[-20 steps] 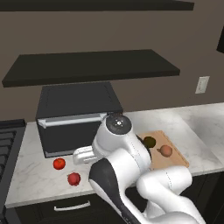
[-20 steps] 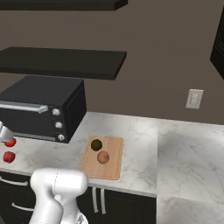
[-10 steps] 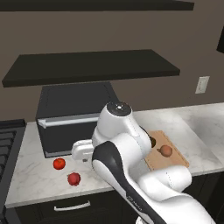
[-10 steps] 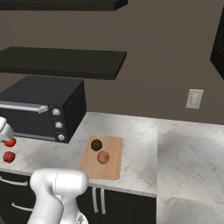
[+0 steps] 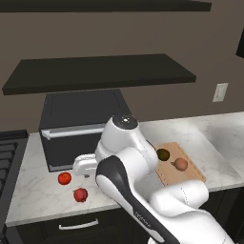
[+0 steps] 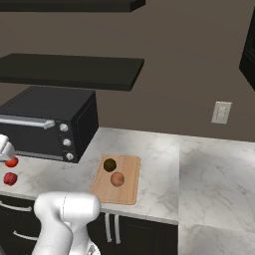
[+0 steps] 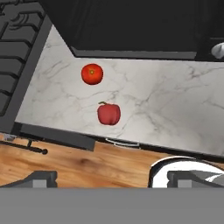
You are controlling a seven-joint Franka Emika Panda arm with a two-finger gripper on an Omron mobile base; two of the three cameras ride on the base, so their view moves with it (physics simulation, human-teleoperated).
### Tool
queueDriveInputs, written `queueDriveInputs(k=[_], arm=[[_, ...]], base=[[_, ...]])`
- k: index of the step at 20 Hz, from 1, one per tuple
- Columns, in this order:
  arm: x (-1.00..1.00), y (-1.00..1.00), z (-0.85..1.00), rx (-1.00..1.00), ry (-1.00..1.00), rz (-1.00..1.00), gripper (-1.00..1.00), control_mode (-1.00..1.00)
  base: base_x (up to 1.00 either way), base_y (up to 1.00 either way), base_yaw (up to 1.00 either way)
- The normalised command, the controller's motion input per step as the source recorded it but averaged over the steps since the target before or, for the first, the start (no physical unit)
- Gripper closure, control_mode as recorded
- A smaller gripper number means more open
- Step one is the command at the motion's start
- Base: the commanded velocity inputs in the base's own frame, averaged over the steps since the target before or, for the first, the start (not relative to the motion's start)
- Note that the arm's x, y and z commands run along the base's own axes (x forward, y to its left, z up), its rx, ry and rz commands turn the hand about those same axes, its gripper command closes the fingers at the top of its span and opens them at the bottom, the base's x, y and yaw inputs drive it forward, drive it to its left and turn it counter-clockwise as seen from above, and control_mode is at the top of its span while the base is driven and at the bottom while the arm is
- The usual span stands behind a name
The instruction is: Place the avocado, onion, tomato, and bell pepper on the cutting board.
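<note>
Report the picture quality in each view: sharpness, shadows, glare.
Left base view: soft, slightly blurred render, even light, tomato readable. Right base view: also soft, the cutting board without glare. Hand view: clear, the bell pepper casting only a faint shadow on the counter.

A black toaster oven (image 5: 81, 126) stands on the marble counter (image 5: 38, 190) against the wall. Left of it lies a black stovetop (image 5: 8, 157). Above it hangs a dark shelf (image 5: 100, 71); far right, a wall outlet (image 5: 219, 92).
</note>
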Motion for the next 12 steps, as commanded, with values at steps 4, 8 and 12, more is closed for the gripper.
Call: queueDriveInputs(k=[4,8,12], arm=[[0.2,0.14,-0.11,0.04,0.0,0.05,-1.0,-1.0],[0.1,0.09,-0.29,0.0,0.0,0.01,-1.0,-1.0],[0.08,0.09,-0.27,0.0,0.0,0.0,-1.0,-1.0]], base=[[0.0,0.0,0.0],[0.0,0.0,0.0],[0.0,0.0,0.0]])
